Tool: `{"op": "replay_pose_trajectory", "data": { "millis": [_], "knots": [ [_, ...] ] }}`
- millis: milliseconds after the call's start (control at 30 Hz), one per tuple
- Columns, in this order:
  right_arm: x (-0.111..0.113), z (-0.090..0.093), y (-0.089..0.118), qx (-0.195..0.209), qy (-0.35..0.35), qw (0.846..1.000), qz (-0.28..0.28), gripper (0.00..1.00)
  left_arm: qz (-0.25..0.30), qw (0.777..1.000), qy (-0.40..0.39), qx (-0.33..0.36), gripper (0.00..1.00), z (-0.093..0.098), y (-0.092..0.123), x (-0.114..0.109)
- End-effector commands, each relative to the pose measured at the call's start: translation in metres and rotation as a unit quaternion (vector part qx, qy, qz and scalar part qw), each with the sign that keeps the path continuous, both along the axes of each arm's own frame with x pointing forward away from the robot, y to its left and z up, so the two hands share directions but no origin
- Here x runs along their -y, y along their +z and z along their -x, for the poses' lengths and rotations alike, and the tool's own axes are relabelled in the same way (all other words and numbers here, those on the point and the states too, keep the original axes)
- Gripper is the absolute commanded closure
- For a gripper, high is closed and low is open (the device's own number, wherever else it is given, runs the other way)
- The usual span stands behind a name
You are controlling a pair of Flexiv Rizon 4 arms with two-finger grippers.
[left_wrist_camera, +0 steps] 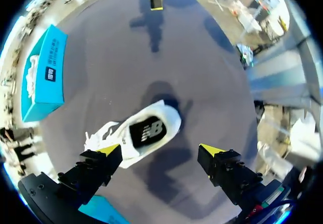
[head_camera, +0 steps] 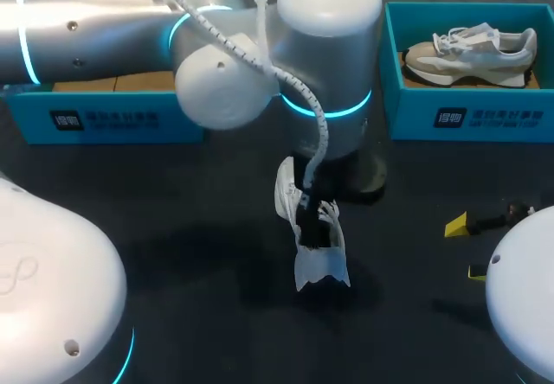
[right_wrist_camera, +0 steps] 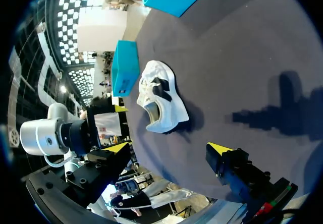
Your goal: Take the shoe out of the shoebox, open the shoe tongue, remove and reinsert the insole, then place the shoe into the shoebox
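Note:
A white shoe [head_camera: 313, 233] with a dark insole lies on the dark table near the middle, outside the boxes. In the left wrist view the shoe [left_wrist_camera: 144, 133] lies just under and ahead of my left gripper [left_wrist_camera: 160, 151], which hangs open above it without touching. In the head view that gripper is partly hidden under my left arm [head_camera: 260, 47]. My right gripper [head_camera: 466, 248] stands open at the table's right, apart from the shoe. From the right wrist view the shoe [right_wrist_camera: 160, 100] lies ahead of the open right gripper [right_wrist_camera: 168, 148]. The teal shoebox [head_camera: 415, 107] stands at the back right.
A second, beige and white shoe [head_camera: 467, 54] lies inside the back-right shoebox. Another teal box [head_camera: 104, 116] with a cardboard lining stands at the back left, behind my left arm. Bare dark table surrounds the white shoe.

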State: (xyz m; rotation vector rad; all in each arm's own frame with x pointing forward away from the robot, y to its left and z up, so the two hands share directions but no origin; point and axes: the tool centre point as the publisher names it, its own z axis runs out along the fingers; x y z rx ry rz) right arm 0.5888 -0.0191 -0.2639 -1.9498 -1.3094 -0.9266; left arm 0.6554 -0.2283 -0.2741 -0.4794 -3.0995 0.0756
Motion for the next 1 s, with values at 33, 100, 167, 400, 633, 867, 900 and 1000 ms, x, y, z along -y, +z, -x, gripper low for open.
{"op": "replay_pose_trajectory", "data": {
  "millis": [33,100,167,400,633,867,900,1000],
  "knots": [
    [0.000,0.002,0.002,0.000,-0.002,1.000,0.002,0.00,0.022,1.000,0.021,-0.005,0.00,0.007,-0.015,-0.002],
    [0.000,0.002,0.002,0.000,-0.002,1.000,0.002,0.00,0.021,0.999,0.029,-0.005,0.00,0.012,-0.019,0.000],
    [0.000,0.002,0.002,0.000,-0.002,1.000,0.002,0.00,0.022,0.999,0.038,0.001,0.00,0.018,-0.024,0.002],
    [0.000,0.002,0.002,0.000,-0.002,1.000,0.002,0.00,0.012,0.998,0.058,-0.001,0.00,0.021,-0.047,0.003],
    [0.000,0.002,0.002,0.000,-0.002,1.000,0.002,0.00,0.005,0.998,0.066,-0.020,0.00,0.012,-0.072,0.005],
    [0.000,0.002,0.002,0.000,-0.002,1.000,0.002,0.00,0.000,0.997,0.075,-0.031,0.00,0.010,-0.081,0.010],
    [0.000,0.002,0.002,0.000,-0.002,1.000,0.002,0.00,0.000,0.997,0.074,-0.031,0.00,0.012,-0.081,0.010],
    [0.000,0.002,0.002,0.000,-0.002,1.000,0.002,0.00,0.003,0.997,0.074,-0.035,0.00,0.016,-0.083,0.008]
  ]
}}
